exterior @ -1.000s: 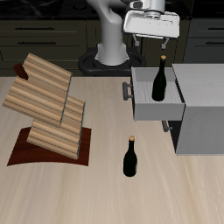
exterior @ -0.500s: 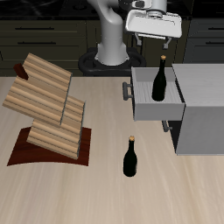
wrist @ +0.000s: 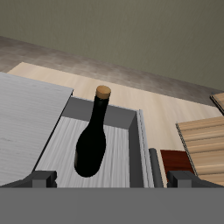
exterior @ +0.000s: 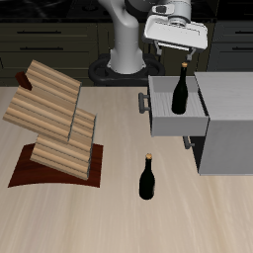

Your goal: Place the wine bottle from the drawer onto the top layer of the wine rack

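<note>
A pale wood-grain worktop sits before dark kitchen cabinets. Far off to one side of the gripper, and nearer the front edge, stands a zigzag wine rack of pale striped slabs on a dark red-brown base. Its top layer slants and is bare. Between the rack and the cabinet, well forward of the gripper, a second dark bottle stands upright on the worktop by itself. The grey drawer is pulled open from a larger grey cabinet body, its dark bar handle facing the rack. The wine bottle stands upright inside the drawer, in front of the gripper and lower than it. The gripper hangs behind the bottle, higher than the cork, with its fingers apart, holding nothing and clear of the bottle. The wrist view looks down on the bottle and the drawer's ribbed floor.
</note>
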